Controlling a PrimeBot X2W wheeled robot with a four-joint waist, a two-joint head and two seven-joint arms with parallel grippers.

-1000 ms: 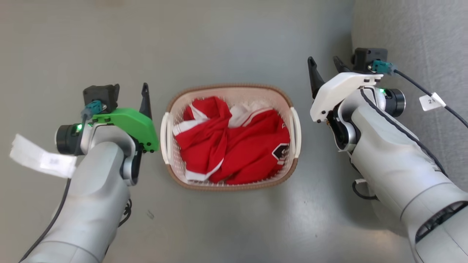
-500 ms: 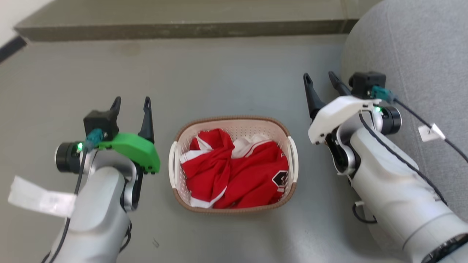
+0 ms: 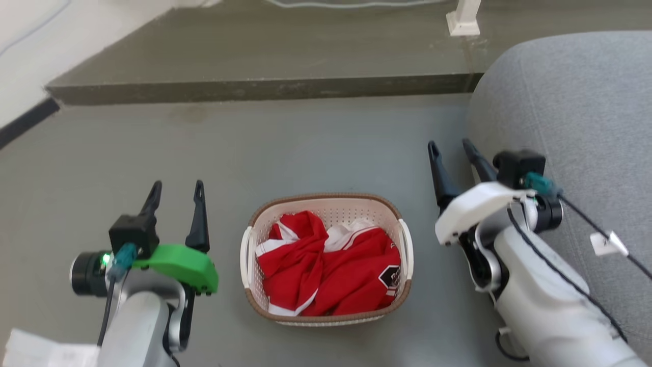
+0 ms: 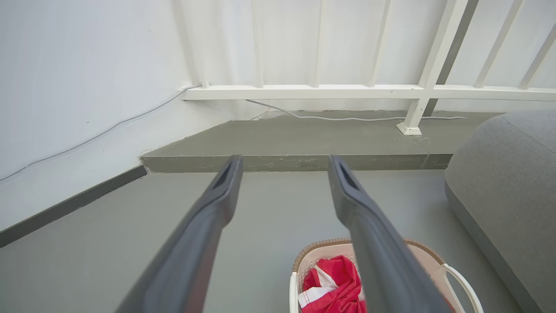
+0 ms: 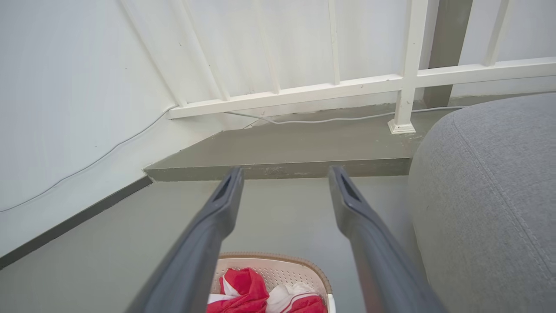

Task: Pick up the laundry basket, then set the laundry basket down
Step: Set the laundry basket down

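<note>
The laundry basket point(image 3: 326, 204), cream-white and perforated with a brown woven rim and white side handles, sits on the grey floor holding red and white clothing point(image 3: 331, 267). My left gripper point(image 3: 176, 189) hangs open to the basket's left, clear of its handle. To the basket's right my right gripper point(image 3: 449, 146) is open too, apart from the rim. The left wrist view catches the basket point(image 4: 434, 256) at the bottom right behind the open left gripper point(image 4: 284, 163). In the right wrist view the basket point(image 5: 278, 256) lies low between the fingers of the open right gripper point(image 5: 285, 173).
A grey upholstered seat point(image 3: 565, 112) bulges right beside my right arm. A raised concrete step point(image 3: 254, 86) crosses the far floor, with a white railing post point(image 3: 463, 20) on it and a white wall point(image 3: 30, 56) at far left.
The head view has tilted up, so the basket sits lower and smaller and the step and railing appear. Both grippers stay open beside the basket, higher above it.
</note>
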